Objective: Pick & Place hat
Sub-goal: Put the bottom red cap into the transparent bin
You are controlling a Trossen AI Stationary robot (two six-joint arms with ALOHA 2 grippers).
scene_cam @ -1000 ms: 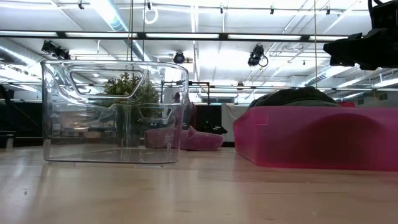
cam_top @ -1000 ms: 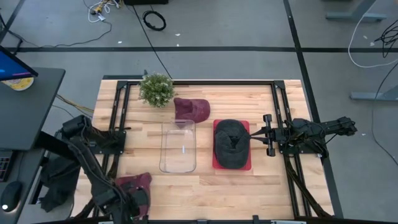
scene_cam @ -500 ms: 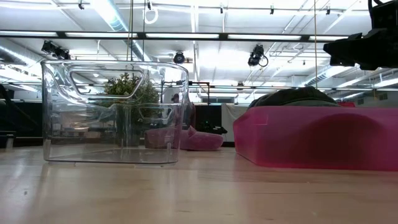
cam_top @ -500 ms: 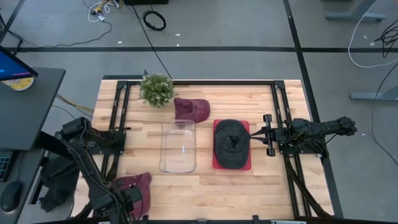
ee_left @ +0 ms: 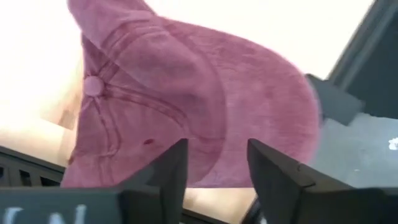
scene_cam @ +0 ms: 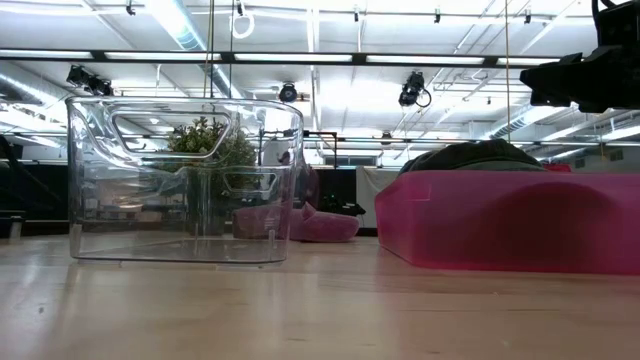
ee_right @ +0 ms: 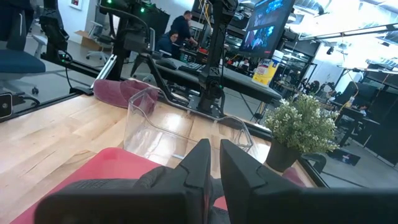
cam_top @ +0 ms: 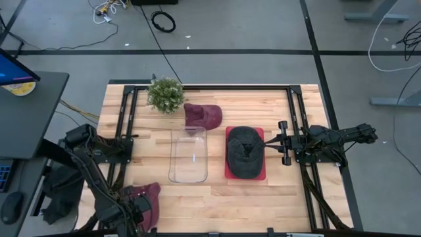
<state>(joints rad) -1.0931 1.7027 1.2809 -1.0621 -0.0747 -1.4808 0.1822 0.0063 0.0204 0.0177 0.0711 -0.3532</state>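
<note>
A maroon hat (cam_top: 143, 197) lies at the table's near left corner, and it fills the left wrist view as the maroon hat (ee_left: 186, 106). My left gripper (cam_top: 135, 212) is over the hat's left side. It is open, and its fingers (ee_left: 214, 165) stand on either side of the hat's rim. Whether they touch the rim, I cannot tell. A dark grey hat (cam_top: 243, 151) rests in a pink tray (cam_top: 261, 172). A second maroon hat (cam_top: 202, 115) lies on the far side of the table. My right gripper (cam_top: 279, 141) waits shut beside the tray's right side.
A clear plastic bin (cam_top: 189, 155) stands mid-table, left of the tray. A small potted plant (cam_top: 166, 94) is at the far edge. Black frame rails (cam_top: 125, 125) run along both sides of the table. People and equipment show in the room behind (ee_right: 180, 28).
My left gripper has shifted slightly away from the table's near edge at the maroon hat, and more of the hat now shows beside it. My right arm has kept still.
</note>
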